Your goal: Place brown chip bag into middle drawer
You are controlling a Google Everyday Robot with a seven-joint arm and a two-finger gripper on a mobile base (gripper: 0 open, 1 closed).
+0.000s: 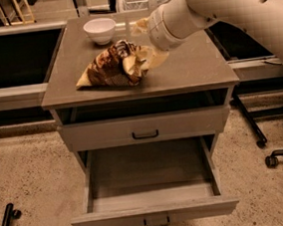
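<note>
1. step in hand, as i judge it: the pick-up. the crumpled glossy brown chip bag with cream-yellow ends (111, 69) lies on its side on the flat gray cabinet top (197, 67), in front of the small white bowl (99, 30) and apart from it. nothing has lifted it.
2. gripper: the robot's cream two-finger gripper (152, 58) sits at the bag's right end, touching or just beside the crumpled foil there. whether it is spread or closed on the bag, i cannot tell.
3. target: the wide shallow gray drawer (154, 215) is pulled fully out at the bottom, below the closed gray drawer with the dark handle (144, 129), and nothing shows inside it.
4. next move, by my reading: get a firm pinch on the foil's right end, lift it off the top, carry it forward past the front edge, then lower it into the open drawer. slick foil may slip, so the hold should be sure before lifting.
</note>
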